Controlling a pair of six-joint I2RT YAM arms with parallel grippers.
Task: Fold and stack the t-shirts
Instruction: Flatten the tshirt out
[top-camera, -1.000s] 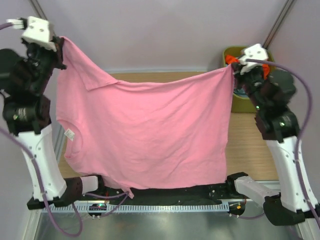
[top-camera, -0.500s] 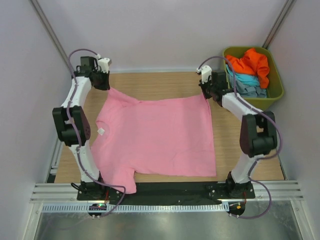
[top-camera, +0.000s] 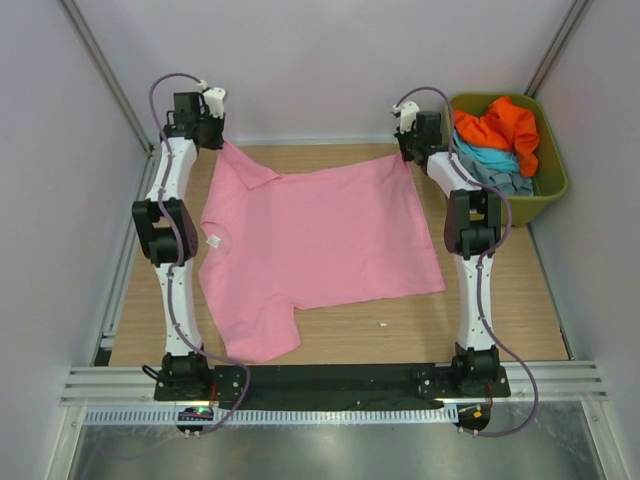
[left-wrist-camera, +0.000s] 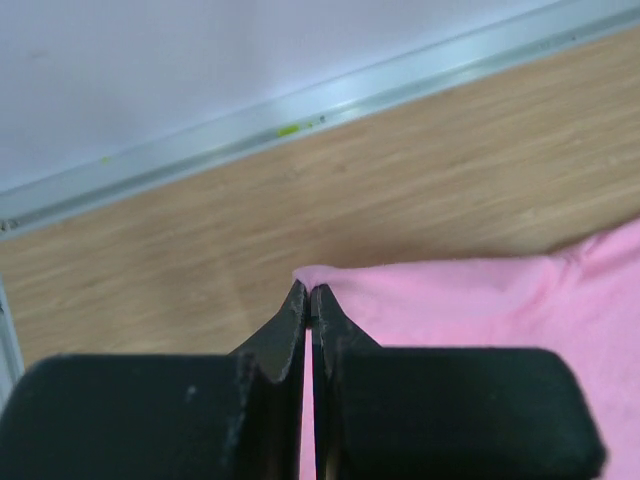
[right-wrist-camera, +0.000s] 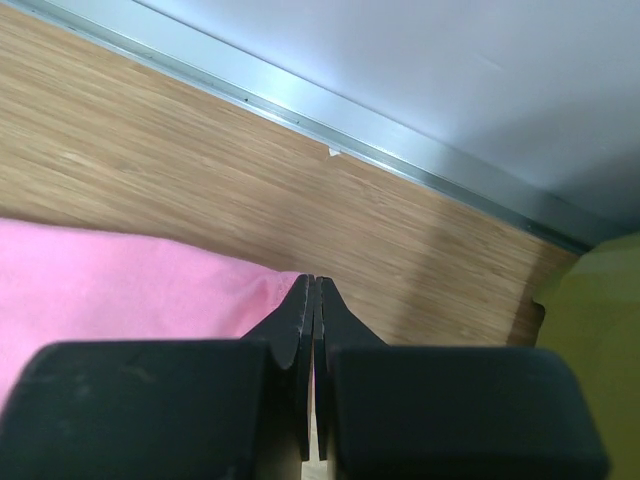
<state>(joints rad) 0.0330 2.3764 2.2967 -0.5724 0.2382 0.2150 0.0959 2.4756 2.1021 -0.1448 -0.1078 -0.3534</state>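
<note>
Honestly, clamped tight on the far corners of the pink t-shirt (top-camera: 320, 235) with left gripper (left-wrist-camera: 308, 295) and right gripper (right-wrist-camera: 311, 285), rest spread across the table (top-camera: 480, 320), so could easily skew or bunch it if released unevenly.

A t-shirt (top-camera: 320, 235) lies spread flat on the table (top-camera: 424, 284), its neck toward my left arm and its hem toward my right. My left jaws are closed on its far left corner, my right jaws on its far right corner. Just right of my right jaws stands a tub (top-camera: 553, 185), with more t-shirts (top-camera: 495, 130) heaped inside.
</note>
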